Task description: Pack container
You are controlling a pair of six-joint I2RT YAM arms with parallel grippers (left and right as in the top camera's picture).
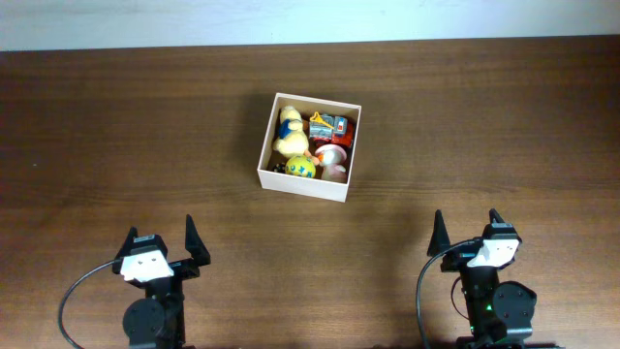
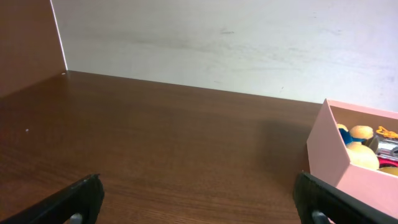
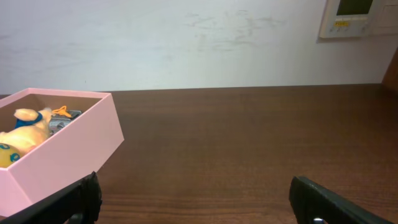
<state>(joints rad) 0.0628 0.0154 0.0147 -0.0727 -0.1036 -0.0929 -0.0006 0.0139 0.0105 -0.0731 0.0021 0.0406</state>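
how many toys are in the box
4 in the square pink-walled box: yellow plush toy along its left wall, red toy vehicle far right, yellow-green ball near left, pink-and-white toy near right. More may lie hidden underneath.

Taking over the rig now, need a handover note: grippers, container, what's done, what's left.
Left gripper: fingers open, empty, at the near table edge, clear of the container.
Right gripper: the same, open and empty.
Container: mid-table, open-topped, holding a yellow plush toy, a red toy vehicle, a yellow-green ball and a pink-white toy.
Done: those four are inside.
Left: probably nothing; no toy shows outside it.
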